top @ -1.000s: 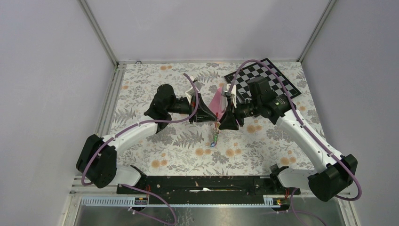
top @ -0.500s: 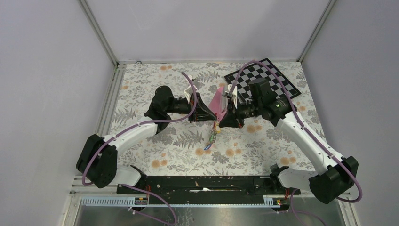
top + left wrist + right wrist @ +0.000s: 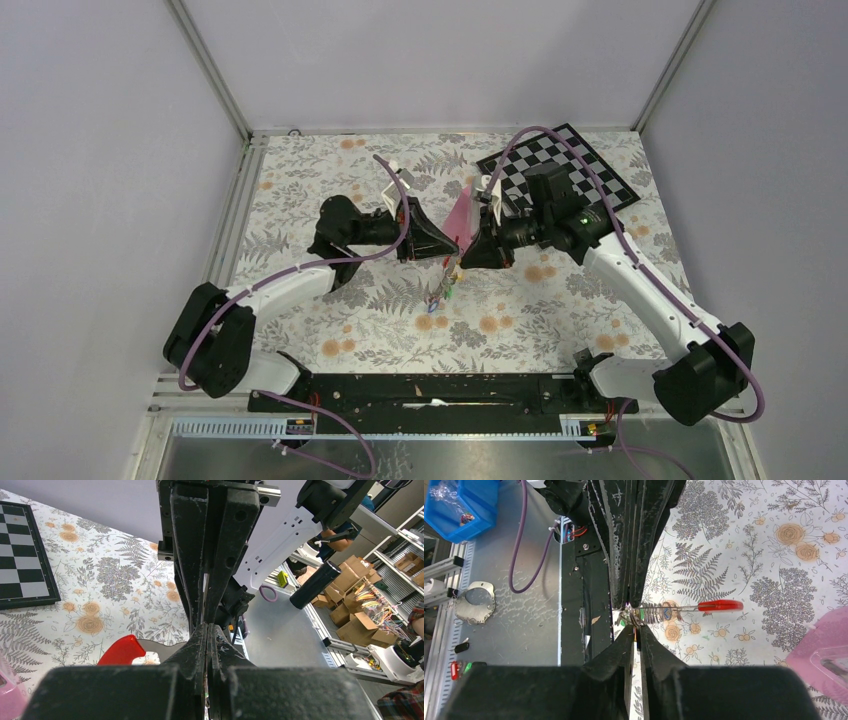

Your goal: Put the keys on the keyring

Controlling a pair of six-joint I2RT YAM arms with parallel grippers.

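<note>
Wire coil [image 3: 651, 613] beside keyring [image 3: 720, 605] shows (right wrist only).

Pink pyramid [image 3: 462, 215] and chessboard [image 3: 600, 170] block the far right; left mat [image 3: 290, 180] open.

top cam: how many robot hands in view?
2. The left hand is mid-table, shut. The right hand faces it tip to tip, shut on the key bunch dangling below them. None seems hidden.

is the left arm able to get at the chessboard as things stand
Probably not. The chessboard lies in the far right corner, and the right arm and pink pyramid stand between it and the left gripper, which is shut beside the right gripper.
</note>
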